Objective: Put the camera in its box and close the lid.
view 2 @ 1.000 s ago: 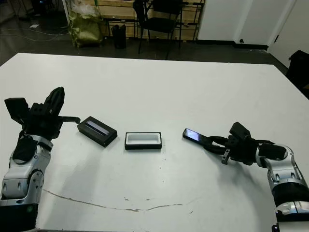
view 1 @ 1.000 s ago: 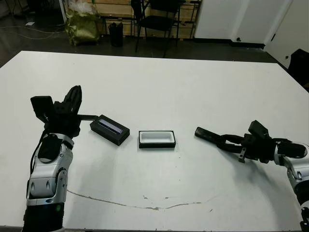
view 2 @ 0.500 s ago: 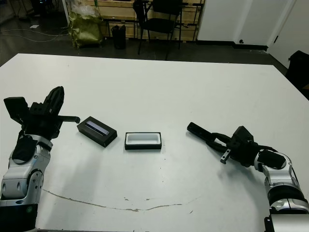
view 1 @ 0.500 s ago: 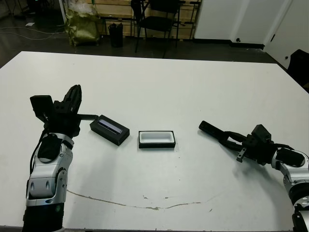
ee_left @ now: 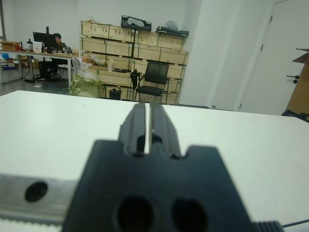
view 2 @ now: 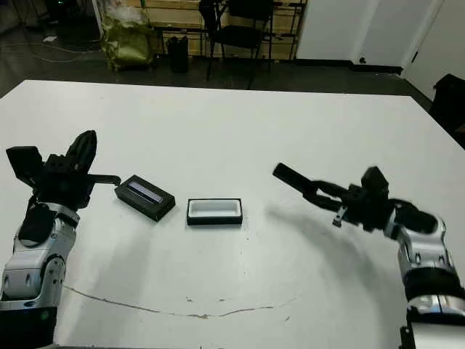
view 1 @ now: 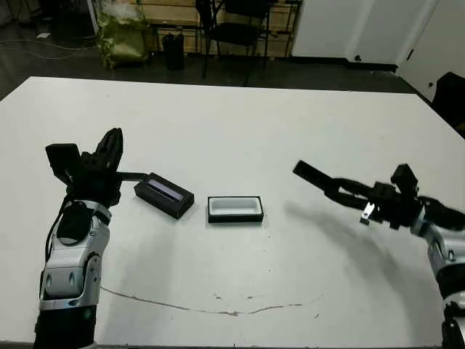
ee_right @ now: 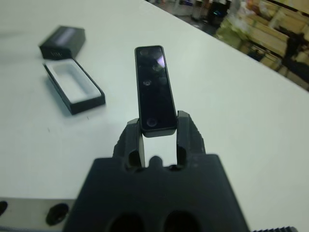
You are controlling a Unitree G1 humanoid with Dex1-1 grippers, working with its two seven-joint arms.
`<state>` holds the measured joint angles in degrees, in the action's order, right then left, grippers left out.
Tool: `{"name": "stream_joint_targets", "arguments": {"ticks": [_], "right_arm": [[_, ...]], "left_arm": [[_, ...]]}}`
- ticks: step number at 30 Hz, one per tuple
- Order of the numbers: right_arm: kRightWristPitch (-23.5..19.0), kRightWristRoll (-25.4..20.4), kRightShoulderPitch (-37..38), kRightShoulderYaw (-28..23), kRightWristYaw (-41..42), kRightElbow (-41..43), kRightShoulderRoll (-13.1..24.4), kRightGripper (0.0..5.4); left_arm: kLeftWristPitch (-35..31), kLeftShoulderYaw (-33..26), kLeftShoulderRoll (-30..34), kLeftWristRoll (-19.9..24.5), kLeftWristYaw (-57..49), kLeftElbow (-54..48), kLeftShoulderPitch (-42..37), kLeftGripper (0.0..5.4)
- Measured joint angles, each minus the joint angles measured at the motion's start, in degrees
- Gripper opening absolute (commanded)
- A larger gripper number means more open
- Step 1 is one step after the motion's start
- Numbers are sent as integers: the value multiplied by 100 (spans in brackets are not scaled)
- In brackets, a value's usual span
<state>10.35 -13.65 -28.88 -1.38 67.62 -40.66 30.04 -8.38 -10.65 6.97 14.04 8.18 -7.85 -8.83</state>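
Note:
The camera, a slim black bar, is clamped at its near end by my right gripper, which is shut on it. In the eye views the camera hangs above the table to the right of the box, with its shadow on the white surface below. The box, a shallow black tray with white lining, lies open at the table's middle. Just left of it rests the lid, black with a bluish-grey strip. My left gripper is shut on nothing and stands left of the lid, apart from it.
A thin dark scratch runs across the table near its front edge. Beyond the far edge stand a black chair, a yellow-green bag and stacked wooden crates. A person sits at a desk far off in the left wrist view.
My right gripper has lifted the camera off the table and carried it up and slightly away from me, so a shadow now shows under it. Left arm, lid and box have not moved.

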Motion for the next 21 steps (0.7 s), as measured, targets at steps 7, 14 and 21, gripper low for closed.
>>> {"name": "stream_joint_targets", "arguments": {"ticks": [7, 14, 21], "right_arm": [[-602, 404, -465, 559, 58, 589, -1, 37], [-546, 683, -1159, 1096, 546, 178, -315, 37], [-388, 891, -1623, 1407, 949, -290, -567, 37]], "left_arm": [[-3, 33, 0, 0, 1, -2, 0, 0], [-5, 39, 2, 4, 4, -4, 0, 0], [-6, 47, 0, -4, -11, -12, 0, 0]]}}
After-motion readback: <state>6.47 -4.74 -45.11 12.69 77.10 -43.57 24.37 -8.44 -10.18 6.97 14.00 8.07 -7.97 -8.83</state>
